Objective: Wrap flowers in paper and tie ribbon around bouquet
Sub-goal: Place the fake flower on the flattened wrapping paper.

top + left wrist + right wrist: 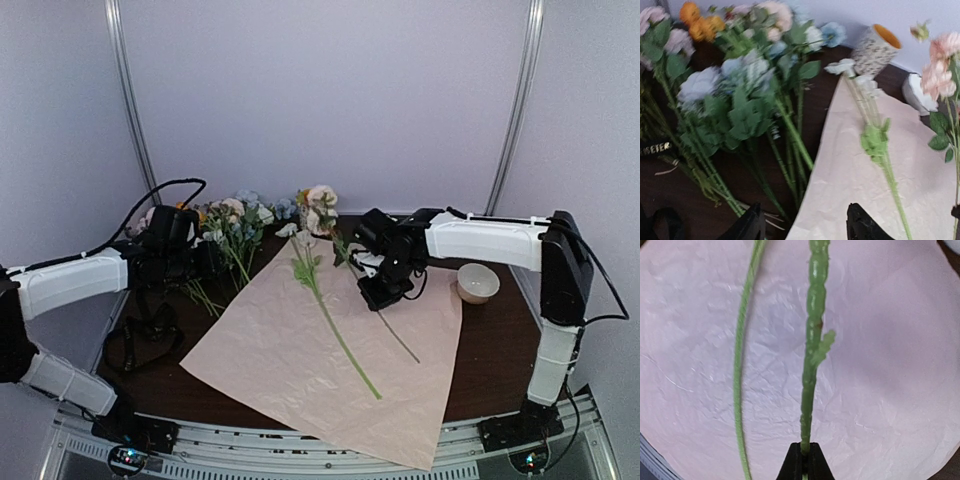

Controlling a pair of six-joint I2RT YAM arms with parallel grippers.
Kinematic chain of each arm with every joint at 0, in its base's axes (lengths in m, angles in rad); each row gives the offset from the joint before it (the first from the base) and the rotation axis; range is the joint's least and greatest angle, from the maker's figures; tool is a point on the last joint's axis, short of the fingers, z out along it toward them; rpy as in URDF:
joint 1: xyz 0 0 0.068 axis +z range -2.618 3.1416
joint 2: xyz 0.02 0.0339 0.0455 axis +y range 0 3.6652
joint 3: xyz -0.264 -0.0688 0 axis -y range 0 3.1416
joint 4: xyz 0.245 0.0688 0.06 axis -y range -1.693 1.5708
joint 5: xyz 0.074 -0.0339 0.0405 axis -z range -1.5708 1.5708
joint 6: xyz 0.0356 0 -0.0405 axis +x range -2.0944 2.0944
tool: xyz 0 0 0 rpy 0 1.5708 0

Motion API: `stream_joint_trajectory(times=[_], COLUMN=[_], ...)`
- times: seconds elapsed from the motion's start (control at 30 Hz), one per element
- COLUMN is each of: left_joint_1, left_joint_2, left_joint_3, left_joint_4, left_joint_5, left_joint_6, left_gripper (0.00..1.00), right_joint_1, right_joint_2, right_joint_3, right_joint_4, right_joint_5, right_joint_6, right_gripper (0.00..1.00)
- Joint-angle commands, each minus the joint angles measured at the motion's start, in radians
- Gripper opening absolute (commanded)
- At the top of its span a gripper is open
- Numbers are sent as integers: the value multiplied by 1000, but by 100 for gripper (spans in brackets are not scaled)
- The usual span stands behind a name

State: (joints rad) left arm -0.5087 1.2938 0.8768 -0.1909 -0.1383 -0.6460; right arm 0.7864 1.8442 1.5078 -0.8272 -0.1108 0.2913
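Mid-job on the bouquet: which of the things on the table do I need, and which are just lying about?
Job: paper; loose flowers; stem on the paper; stalk in the right jaws; black ribbon.
Lying about: white bowl; patterned cup.

Left hand [805, 222] cut by bottom edge; flowers [740, 100] blurred.

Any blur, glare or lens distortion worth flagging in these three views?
Left wrist: soft overall, flowers and paper smeared. Right wrist: fisheye rounding, dark corners, the stem slightly out of focus. Top external: even light, sharp, no glare.
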Motion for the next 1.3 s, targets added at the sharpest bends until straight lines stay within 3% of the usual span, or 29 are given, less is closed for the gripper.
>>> stream_joint_trajectory(times=[0.0, 0.1, 0.23, 0.37, 0.5, 0.93, 1.13, 1.27], left_joint_1=[54, 93, 140, 176, 197, 223, 223, 223], left_joint_2=[56, 95, 145, 203, 286, 460, 396, 293], left_joint_3=[-24, -16, -21, -13, 30, 117, 60, 21], left_joint_4=[-116, -110, -89, -67, -54, -58, -39, -48], left_joint_5=[-72, -64, -41, -27, 0, -2, -30, -70], left_joint_6=[-128, -144, -170, -173, -147, -98, -128, -129], left_gripper=[59, 57, 51, 49, 47, 28, 0, 0], right_joint_1=[13, 13, 14, 17, 16, 20, 21, 22], right_joint_2=[63, 103, 119, 98, 75, 69, 61, 58], right_joint_3=[23, 44, 64, 55, 37, 20, 21, 21], right_joint_4=[-213, -216, -217, -217, -210, -198, -197, -198], right_joint_5=[53, 50, 49, 77, 103, 112, 115, 115], right_joint_6=[-63, -53, -41, -40, -39, -39, -41, -41], right_gripper=[0, 4, 39, 52, 52, 52, 52, 52])
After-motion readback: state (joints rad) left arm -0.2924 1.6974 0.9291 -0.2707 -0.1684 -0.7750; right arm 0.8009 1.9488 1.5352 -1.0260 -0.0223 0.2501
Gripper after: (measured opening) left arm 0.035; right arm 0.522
